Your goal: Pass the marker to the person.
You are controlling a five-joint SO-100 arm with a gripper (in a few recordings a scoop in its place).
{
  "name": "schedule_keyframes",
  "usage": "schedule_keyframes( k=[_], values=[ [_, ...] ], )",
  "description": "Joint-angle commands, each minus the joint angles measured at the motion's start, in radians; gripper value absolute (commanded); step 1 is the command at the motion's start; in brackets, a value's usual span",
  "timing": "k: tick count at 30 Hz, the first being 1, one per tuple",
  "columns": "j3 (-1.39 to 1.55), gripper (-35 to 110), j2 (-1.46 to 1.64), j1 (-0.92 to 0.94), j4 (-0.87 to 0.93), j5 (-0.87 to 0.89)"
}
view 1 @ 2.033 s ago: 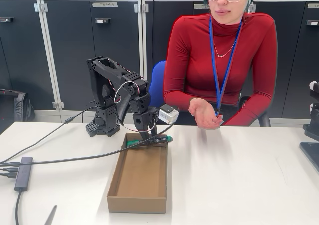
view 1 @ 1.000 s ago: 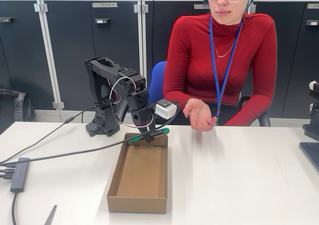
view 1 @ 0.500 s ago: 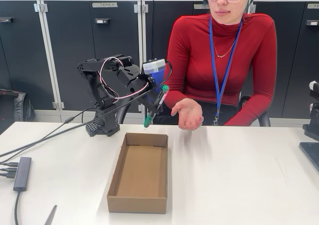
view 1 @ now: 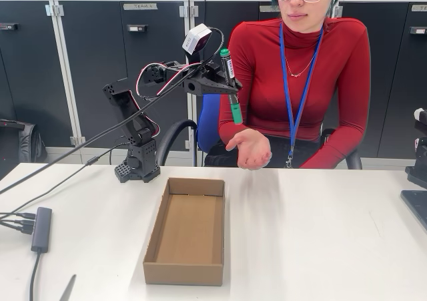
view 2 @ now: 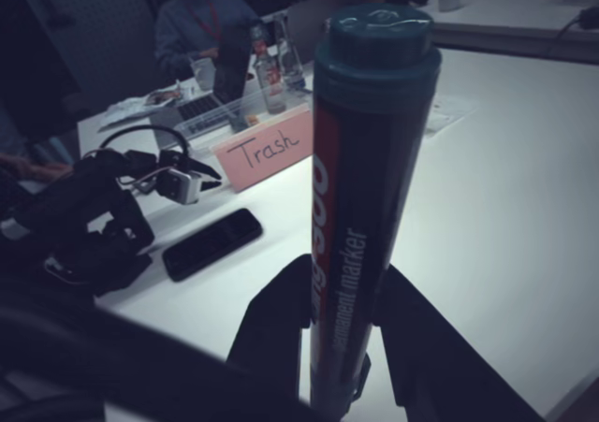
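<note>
At the far left of the fixed view a dark USB hub (view 1: 41, 229) lies on the white surface (view 1: 320, 234) with black cables (view 1: 13, 219) running off the edge. Next comes my black base (view 1: 137, 164), standing at the back of the surface, and in front of it, a little to the right, the open brown cardboard box (view 1: 185, 231). My arm reaches up and to the right from the base, well above the box, with my jaws (view 1: 225, 81) raised to the level of the person's chest. They are clamped on the slim black marker with white print and green ends (view 1: 230, 86), gripping it about midway along its barrel; it hangs nearly upright, one green end on top and the other pointing down. In the wrist view the same marker (view 2: 360, 216) stands up between my two dark fingers (view 2: 271, 324), its green end nearest the camera and the words "permanent marker" readable on the barrel. Just below the marker's lower end, apart from it, is the open, palm-up hand (view 1: 249, 150) of the person in a red turtleneck with a blue lanyard (view 1: 297, 81), seated behind the surface to the right.
</note>
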Motion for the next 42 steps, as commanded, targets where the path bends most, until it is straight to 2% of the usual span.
schedule_keyframes(
  k=[1, 6, 13, 16, 20, 27, 42],
  values=[
    [-0.112, -5, -0.055, -0.114, -0.035, 0.089],
    [-0.16, -5, -0.13, -0.253, -0.023, 0.192],
    [-0.242, -5, -0.241, -0.431, -0.029, 0.201],
    [-0.256, -5, -0.278, -0.474, -0.014, 0.15],
    [-0.279, -5, -0.322, -0.506, 0.002, 0.051],
    [-0.347, -5, -0.396, -0.569, 0.037, -0.015],
    [-0.353, -5, -0.408, -0.612, 0.078, 0.0]
  ],
)
